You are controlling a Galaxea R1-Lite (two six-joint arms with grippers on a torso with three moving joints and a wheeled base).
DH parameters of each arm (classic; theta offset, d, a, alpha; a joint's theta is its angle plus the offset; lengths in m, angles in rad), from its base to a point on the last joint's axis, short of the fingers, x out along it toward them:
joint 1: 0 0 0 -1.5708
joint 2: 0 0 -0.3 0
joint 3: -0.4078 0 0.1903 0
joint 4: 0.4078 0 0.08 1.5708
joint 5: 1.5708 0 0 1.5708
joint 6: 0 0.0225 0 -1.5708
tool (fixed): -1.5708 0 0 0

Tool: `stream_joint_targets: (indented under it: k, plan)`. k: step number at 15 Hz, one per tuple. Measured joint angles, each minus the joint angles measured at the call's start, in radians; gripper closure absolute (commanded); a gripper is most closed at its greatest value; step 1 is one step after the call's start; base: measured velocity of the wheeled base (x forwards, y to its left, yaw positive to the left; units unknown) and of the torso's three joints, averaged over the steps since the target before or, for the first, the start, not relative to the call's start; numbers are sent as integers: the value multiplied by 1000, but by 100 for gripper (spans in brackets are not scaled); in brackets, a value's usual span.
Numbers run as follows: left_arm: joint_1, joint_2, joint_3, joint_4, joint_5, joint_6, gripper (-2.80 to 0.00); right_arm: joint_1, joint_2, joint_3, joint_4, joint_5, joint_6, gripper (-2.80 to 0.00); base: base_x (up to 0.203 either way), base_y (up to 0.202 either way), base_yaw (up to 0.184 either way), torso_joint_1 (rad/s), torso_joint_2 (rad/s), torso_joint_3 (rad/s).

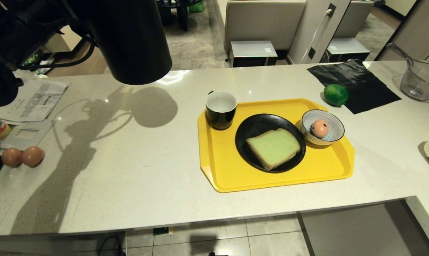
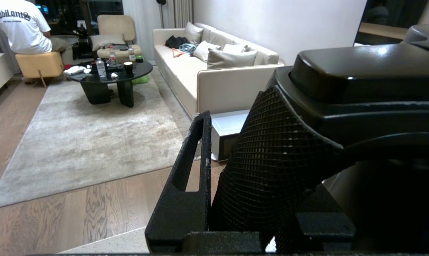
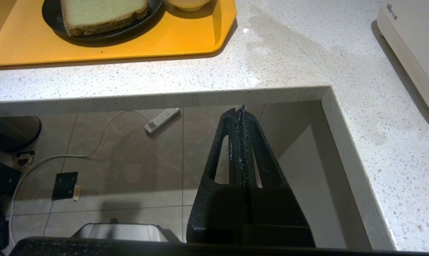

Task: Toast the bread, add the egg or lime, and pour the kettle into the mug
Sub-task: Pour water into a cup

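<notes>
Egg (image 1: 319,128) in striped bowl (image 1: 333,122); bread (image 1: 273,147) on black plate (image 1: 248,133); mug (image 1: 220,109) empty.

Warm overhead light falls on the bench (image 1: 136,170); the kettle (image 1: 129,39) throws a long soft shadow toward seven o'clock, glare spots gleam at twelve o'clock, and the bench edges bow slightly outward

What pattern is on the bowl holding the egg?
Blue-and-white radial stripes on the bowl; clearest in the head view.

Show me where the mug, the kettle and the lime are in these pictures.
mug (image 1: 220,110): head view, on its white inside.
kettle (image 1: 131,39): head view, on its black side wall.
lime (image 1: 335,94): head view, on its glossy green middle.
</notes>
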Motion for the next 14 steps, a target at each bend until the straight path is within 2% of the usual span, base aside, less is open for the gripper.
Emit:
stream_joint_targets:
  k: [14]
  plan:
    - [0,-16,3,16,-2,2,0,0,0,0,0,1,1,0,0,0,0,0,0,0]
